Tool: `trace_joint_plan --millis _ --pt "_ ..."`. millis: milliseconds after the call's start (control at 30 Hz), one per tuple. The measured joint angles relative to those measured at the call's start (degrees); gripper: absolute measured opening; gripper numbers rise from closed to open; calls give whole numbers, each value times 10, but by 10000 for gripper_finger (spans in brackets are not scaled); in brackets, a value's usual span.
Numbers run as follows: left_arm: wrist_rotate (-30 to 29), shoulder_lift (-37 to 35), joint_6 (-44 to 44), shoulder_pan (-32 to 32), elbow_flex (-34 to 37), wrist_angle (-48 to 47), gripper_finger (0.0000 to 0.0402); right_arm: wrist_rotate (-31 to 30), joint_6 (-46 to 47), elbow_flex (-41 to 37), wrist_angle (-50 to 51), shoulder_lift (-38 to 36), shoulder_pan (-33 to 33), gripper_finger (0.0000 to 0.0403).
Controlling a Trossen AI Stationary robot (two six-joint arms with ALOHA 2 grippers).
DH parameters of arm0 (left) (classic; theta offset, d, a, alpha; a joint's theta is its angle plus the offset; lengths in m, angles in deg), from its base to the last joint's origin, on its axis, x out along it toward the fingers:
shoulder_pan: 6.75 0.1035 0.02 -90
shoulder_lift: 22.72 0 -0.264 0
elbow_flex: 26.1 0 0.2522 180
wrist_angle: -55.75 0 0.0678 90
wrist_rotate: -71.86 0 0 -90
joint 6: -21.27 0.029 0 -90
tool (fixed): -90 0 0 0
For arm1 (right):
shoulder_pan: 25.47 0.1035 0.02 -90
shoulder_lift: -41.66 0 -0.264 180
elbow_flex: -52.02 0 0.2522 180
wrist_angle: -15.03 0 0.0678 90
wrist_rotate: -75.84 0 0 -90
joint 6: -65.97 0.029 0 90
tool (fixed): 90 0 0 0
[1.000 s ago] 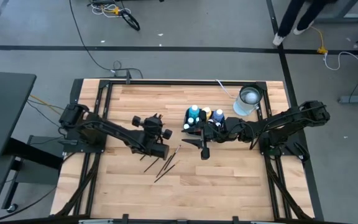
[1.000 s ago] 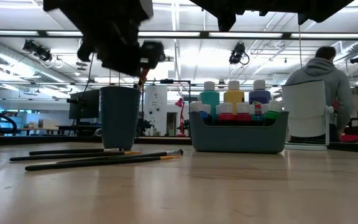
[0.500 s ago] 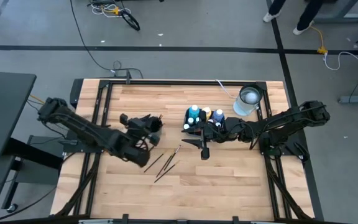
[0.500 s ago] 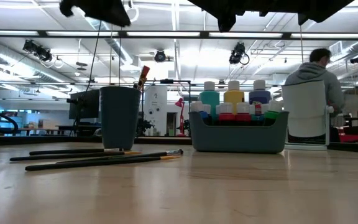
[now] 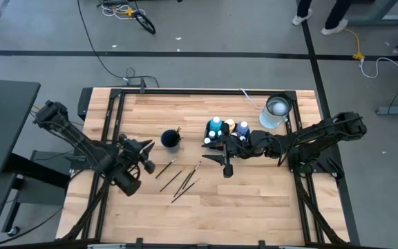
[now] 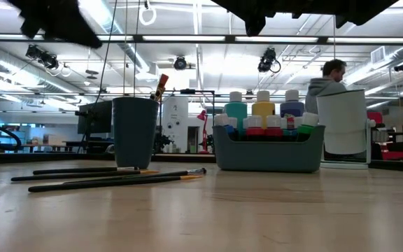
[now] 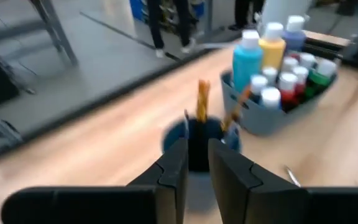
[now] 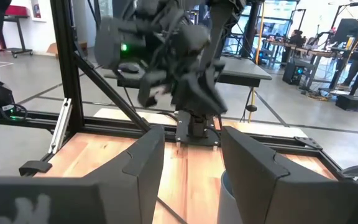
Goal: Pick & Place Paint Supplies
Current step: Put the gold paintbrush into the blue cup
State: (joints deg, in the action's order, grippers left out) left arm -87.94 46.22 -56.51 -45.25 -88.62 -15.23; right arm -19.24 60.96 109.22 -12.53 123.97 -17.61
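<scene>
Since withdrawn — left tool (image 5: 146,146) off cup (image 5: 171,139)

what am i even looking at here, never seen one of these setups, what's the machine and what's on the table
It is a robot with two dark arms at a wooden table, each ending in a two-finger gripper. One picture looks straight down, one looks level across the tabletop, and two come from cameras on the arms' wrists.

On the table stand a dark cup with brushes in it and a grey caddy full of white-capped paint bottles. A few thin paintbrushes lie loose on the wood, and a white container sits near the far right corner.

The left gripper is near the cup, its fingers close together and holding nothing. The right gripper hovers open beside the caddy, also holding nothing.
</scene>
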Motion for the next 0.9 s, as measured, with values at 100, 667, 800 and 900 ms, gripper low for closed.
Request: trace_joint_plan --millis 100,667,800,900 --pt "31 -8 2 -15 49 75 72 0 0 0 0 0 0 165" --pt "469 -48 705 -34 154 632 72 0 0 0 -1 0 0 165" --pt "449 -105 743 -32 154 616 72 0 0 0 0 0 0 165" --pt "446 -141 767 -26 155 609 72 -4 0 0 0 0 0 165"
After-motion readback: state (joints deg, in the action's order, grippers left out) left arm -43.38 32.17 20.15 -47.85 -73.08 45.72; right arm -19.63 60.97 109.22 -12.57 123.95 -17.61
